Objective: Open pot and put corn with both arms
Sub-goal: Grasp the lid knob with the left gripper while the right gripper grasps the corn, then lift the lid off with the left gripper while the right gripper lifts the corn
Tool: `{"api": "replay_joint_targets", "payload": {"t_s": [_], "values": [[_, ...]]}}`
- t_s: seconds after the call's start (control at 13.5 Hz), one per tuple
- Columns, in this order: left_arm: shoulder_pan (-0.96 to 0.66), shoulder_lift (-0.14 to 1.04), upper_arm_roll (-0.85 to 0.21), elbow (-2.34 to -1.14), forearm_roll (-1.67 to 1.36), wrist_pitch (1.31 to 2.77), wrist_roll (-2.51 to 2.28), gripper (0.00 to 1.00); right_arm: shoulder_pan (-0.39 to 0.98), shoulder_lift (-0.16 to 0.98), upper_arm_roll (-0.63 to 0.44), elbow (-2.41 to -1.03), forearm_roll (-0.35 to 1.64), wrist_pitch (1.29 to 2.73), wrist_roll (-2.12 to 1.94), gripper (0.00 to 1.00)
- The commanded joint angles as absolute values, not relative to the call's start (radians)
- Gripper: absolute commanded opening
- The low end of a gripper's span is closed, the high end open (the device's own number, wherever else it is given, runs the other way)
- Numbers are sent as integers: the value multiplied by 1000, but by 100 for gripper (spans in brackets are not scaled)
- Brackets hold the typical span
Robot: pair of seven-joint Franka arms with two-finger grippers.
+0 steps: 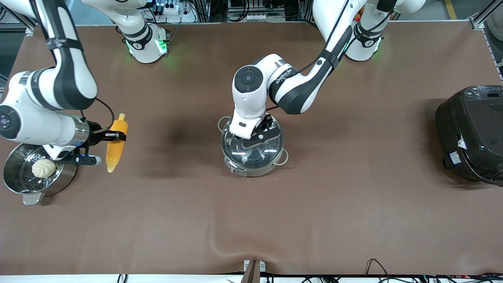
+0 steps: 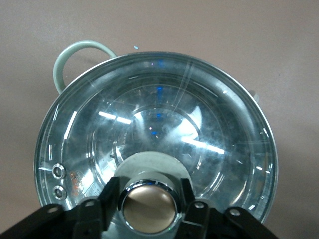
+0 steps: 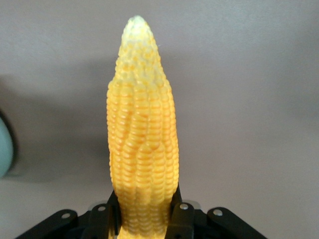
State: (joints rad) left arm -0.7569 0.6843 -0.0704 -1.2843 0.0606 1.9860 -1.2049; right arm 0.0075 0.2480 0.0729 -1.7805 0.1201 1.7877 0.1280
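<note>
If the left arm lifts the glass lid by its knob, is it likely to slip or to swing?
The domed glass lid with steel rim probably stays stiff but rather heavy. Its smooth, rounded copper-coloured knob may slip, though the left tool is only now closing its fingers round it. Held only at the centre, the lid could tilt slightly.

Two white arms with black joint sections. Left arm (image 1: 298,84): round black cap with a central disc on the wrist housing, lettering on the adjoining link, a black cable strapped along the link. Right arm (image 1: 51,98): black joint bands, a silver ring at the wrist, a thin black cable. Bases lit green. Grippers black, with pale screws beside the fingers (image 2: 192,199).
</note>
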Motion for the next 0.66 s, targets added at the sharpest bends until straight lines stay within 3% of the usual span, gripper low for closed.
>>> {"api": "replay_joint_targets", "payload": {"t_s": [0.0,0.07,0.37,0.59], "values": [[-758,698,-66,-1262,80,1986,-1215,20,44,267,69,-1718,133,1759,204,14],[-759,698,-66,-1266,83,1985,-1213,0,49,267,69,-1710,133,1756,215,14],[-753,672,-66,-1270,86,1956,-1209,0,61,267,71,-1706,133,1756,221,13],[-694,577,-67,-1272,86,1882,-1154,0,61,265,71,-1691,133,1735,222,12]]}}
